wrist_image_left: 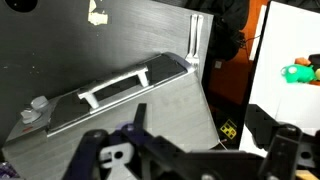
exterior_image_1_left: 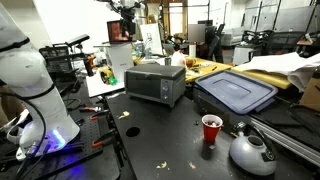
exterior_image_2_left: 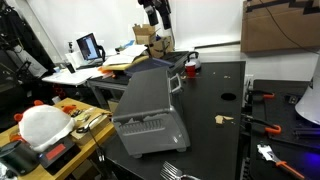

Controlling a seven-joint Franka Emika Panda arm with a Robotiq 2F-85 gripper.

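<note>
A silver toaster oven (exterior_image_1_left: 155,82) stands on the black table (exterior_image_1_left: 160,140), seen in both exterior views (exterior_image_2_left: 150,115). My gripper (exterior_image_1_left: 125,10) hangs high above the oven. In the wrist view I look down on the oven's top (wrist_image_left: 120,100), with its door handle (wrist_image_left: 115,86) and a knob (wrist_image_left: 38,103). The gripper (wrist_image_left: 205,130) is open, its dark fingers (wrist_image_left: 135,120) wide apart, and nothing is between them.
A red cup (exterior_image_1_left: 211,128) and a metal kettle (exterior_image_1_left: 250,150) stand near the table's front. A blue-lidded tote (exterior_image_1_left: 236,92) lies beside the oven. A laptop (exterior_image_2_left: 88,47) and a cardboard box (exterior_image_2_left: 280,25) sit farther off. Red-handled tools (exterior_image_2_left: 262,125) lie on the table.
</note>
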